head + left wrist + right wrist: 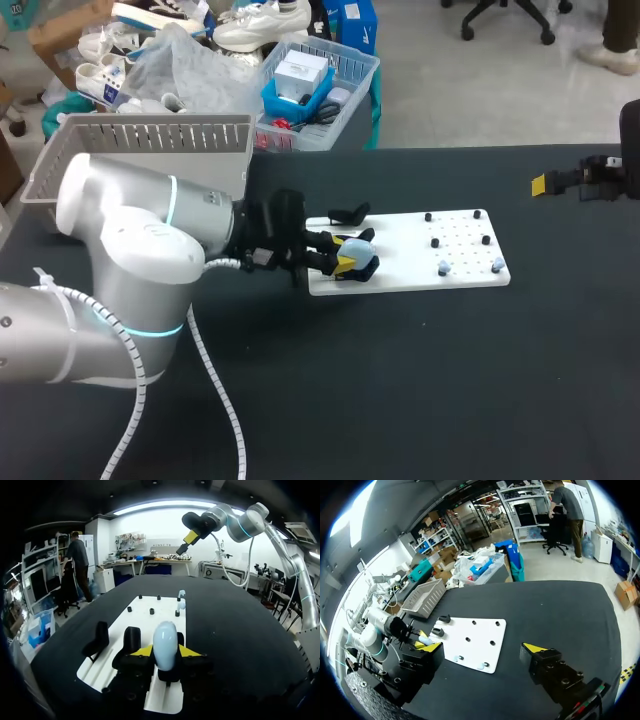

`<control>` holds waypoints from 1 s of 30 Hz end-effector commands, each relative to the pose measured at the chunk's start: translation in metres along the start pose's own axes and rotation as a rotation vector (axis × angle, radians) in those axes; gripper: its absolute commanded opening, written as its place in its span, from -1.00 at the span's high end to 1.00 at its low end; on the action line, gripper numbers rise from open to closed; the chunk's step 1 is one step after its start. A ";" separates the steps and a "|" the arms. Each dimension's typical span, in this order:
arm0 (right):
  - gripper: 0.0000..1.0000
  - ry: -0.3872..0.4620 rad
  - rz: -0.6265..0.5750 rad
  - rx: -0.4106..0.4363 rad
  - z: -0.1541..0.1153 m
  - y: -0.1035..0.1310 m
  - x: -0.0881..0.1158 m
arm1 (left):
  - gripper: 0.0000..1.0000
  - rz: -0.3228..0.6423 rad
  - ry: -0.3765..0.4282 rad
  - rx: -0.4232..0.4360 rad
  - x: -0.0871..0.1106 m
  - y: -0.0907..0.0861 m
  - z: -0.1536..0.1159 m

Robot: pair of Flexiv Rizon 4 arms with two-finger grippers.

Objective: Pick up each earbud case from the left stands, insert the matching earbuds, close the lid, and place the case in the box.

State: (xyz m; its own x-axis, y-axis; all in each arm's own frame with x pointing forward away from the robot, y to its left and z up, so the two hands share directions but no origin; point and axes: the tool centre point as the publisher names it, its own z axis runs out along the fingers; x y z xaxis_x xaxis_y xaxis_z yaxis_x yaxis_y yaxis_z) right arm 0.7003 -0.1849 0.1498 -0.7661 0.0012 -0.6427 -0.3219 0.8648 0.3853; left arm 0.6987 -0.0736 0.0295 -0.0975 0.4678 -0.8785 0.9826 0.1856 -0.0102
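**Left arm has the case, right arm waits wide open**

Head view first. The left gripper is over the left end of the flat white plastic board. Its yellow tips are clamped on either side of the pale blue, egg-shaped plastic earbud case. Just behind it a curved black plastic stand carries nothing. At the board's other end two small pale blue earbuds sit among black pegs. They are well apart from the case, so the case probably has to travel to them or they to it. The grey slatted plastic basket, surely the drop-off box, sits at the table's far left, behind the left arm. The right gripper hangs out by the right edge, well clear of the board.

Over to the left wrist view. The case stands upright between the fingers, with both tips pressed against its flanks. The hold looks low on the body, I'd say to leave the lid end free. Whether it has cleared its stand I cannot tell. Two black stands are just beside the gripper, and the earbuds lie ahead.

Right wrist view now. Its own fingers are spread wide with nothing between them. They face the board, placed well, I reckon, to come in for an earbud.
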 end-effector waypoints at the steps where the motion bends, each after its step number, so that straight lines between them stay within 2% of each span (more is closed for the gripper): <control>1: -1.00 0.000 0.000 0.000 0.000 0.000 0.000 | 1.00 -0.006 -0.016 -0.006 -0.007 -0.005 -0.010; 6: -1.00 0.000 0.000 0.000 0.000 0.000 0.000 | 1.00 0.018 -0.034 0.009 -0.019 -0.009 -0.021; 11: -1.00 0.000 0.000 0.000 0.000 0.000 0.000 | 1.00 0.022 -0.055 -0.008 -0.032 -0.012 -0.029; 18: -1.00 -0.002 -0.020 -0.005 -0.001 0.001 -0.004 | 1.00 0.015 -0.105 -0.041 -0.057 -0.025 -0.039; 22: -1.00 0.038 -0.062 -0.056 0.012 0.012 -0.010 | 1.00 0.006 -0.135 -0.048 -0.072 -0.036 -0.042; 24: -1.00 0.073 -0.068 -0.076 0.020 0.016 -0.008 | 1.00 0.035 -0.145 -0.034 -0.078 -0.044 -0.043; 30: -1.00 0.085 -0.135 -0.174 0.030 0.029 0.000 | 1.00 0.041 -0.150 -0.031 -0.093 -0.058 -0.042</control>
State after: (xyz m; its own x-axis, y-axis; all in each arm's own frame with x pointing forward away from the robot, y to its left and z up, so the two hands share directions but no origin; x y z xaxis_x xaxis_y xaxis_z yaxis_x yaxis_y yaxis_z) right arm 0.6989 -0.1470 0.1470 -0.7582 -0.1464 -0.6353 -0.4449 0.8285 0.3400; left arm 0.6516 -0.0912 0.1289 -0.0308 0.3484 -0.9368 0.9876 0.1552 0.0252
